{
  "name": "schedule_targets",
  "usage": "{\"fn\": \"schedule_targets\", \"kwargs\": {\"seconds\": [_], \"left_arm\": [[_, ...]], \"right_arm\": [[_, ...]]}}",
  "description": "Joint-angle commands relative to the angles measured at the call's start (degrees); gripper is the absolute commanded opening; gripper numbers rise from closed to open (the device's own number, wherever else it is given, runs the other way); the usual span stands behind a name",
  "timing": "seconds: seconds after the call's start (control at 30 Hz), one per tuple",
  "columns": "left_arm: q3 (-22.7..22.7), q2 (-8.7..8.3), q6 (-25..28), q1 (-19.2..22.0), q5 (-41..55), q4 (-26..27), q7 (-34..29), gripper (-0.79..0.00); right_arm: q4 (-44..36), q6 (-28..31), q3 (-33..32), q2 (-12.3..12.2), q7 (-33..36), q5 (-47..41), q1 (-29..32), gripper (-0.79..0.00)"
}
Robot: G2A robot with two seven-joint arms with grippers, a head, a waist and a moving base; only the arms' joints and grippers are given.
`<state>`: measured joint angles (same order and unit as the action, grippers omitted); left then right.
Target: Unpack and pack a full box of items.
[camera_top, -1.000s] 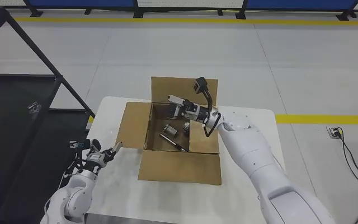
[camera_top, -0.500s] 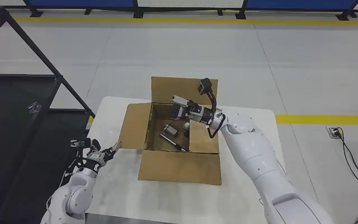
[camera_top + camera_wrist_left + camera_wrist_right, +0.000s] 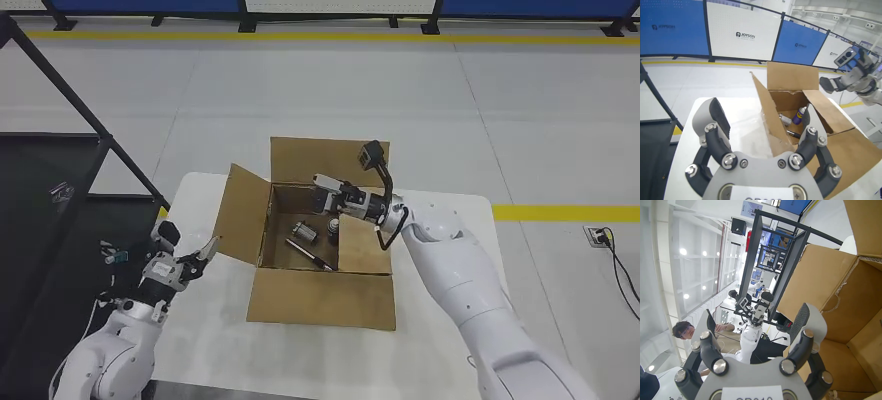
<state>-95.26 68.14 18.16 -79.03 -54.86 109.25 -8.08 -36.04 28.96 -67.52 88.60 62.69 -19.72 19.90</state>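
The open cardboard box stands mid-table. Inside lie a blue spray can, a small metal part and a black pen. My left gripper is open at the box's left side, raised well above the table. The raised left flap has its lower edge between the fingers. My right gripper hovers open over the far part of the box with nothing in it, the far flap beside its fingers.
The white table has free room in front and to the left of the box. A black metal frame stands off the left edge. The right flap leans in over the box's right side.
My left gripper has come up and in toward the box. The left flap, flat before, now tilts upward. The right gripper has drifted slightly to the right.
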Motion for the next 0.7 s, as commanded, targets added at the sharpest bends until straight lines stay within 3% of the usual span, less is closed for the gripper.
{"fn": "schedule_targets", "kwargs": {"seconds": [0.0, 0.2, 0.33, 0.5, 0.57, 0.67], "left_arm": [[1.5, -0.03, 0.91, 0.63, -0.28, 1.61, -1.41, 0.0], [9.55, 0.41, 2.36, 7.19, 3.22, -1.37, -7.12, 0.0], [15.76, 1.15, 0.12, 13.79, 5.23, -6.94, -10.53, 0.0], [23.53, 2.36, -1.34, 21.55, 6.71, -15.5, -14.09, 0.0], [24.53, 2.57, -1.18, 22.54, 7.62, -16.91, -14.57, 0.0], [24.53, 2.57, -1.18, 22.54, 7.62, -16.91, -14.57, 0.0]], "right_arm": [[-0.71, 0.44, -0.78, -0.42, -0.45, -0.18, 0.75, 0.0], [-6.58, 4.2, -5.09, -2.47, -1.94, -0.7, 5.57, 0.0], [-14.72, 6.45, -9.48, -4.33, -3.34, -0.45, 11.81, 0.0], [-27.17, 4.81, -15.11, -6.55, -5.59, 2.22, 20.8, 0.0], [-31.33, 2.95, -17.03, -7.29, -6.63, 4.09, 23.89, 0.0], [-31.33, 2.95, -17.03, -7.29, -6.63, 4.09, 23.89, 0.0]]}}
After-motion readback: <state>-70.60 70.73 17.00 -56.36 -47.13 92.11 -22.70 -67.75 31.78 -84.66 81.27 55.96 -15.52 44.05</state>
